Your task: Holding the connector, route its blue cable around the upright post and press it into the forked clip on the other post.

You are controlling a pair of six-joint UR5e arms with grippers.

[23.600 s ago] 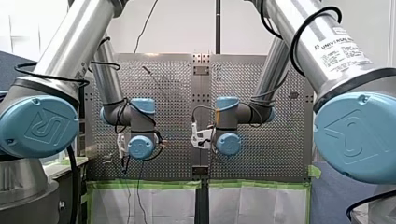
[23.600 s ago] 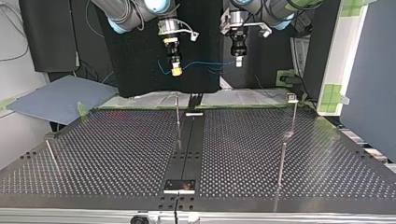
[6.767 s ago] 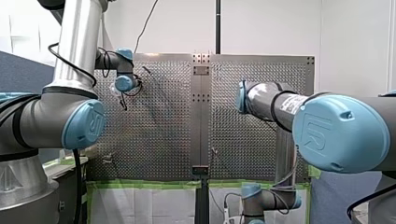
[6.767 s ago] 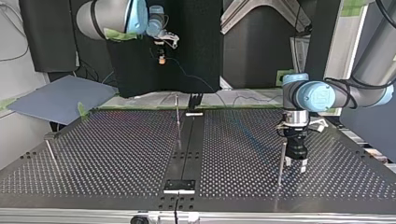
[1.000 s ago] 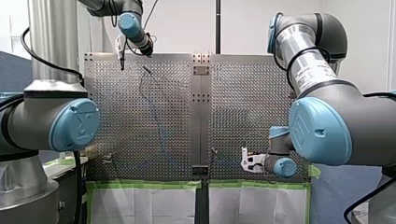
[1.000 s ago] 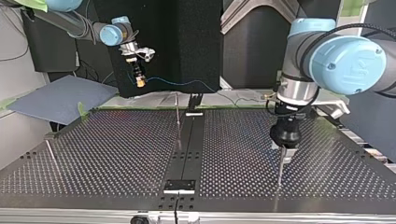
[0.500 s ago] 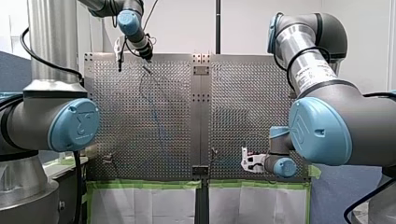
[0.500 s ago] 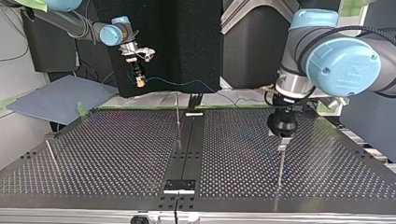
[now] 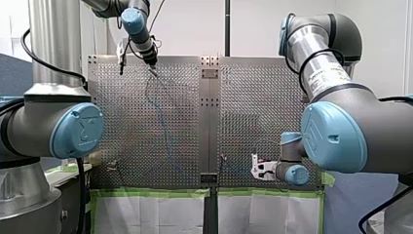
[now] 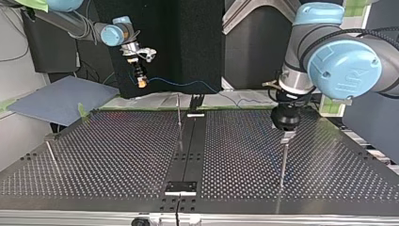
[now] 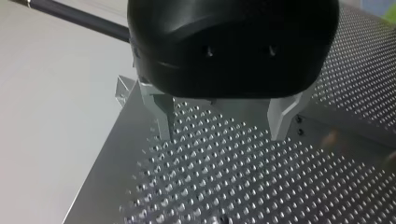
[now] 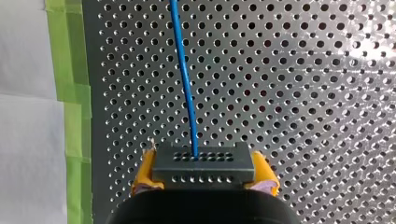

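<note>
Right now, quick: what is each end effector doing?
Left end effector: open, nothing between its fingers.
Right end effector: closed on the connector, with the blue cable running ahead of it.

My right gripper (image 12: 204, 176) clamps the dark connector (image 12: 204, 161) between yellow pads (image 12: 145, 170) — the blue cable (image 12: 183, 74) leaves the connector's face (a middle hole) and runs ahead over the perforated table (image 12: 303, 84), with green tape (image 12: 70, 93) off to the connector's side.
</note>
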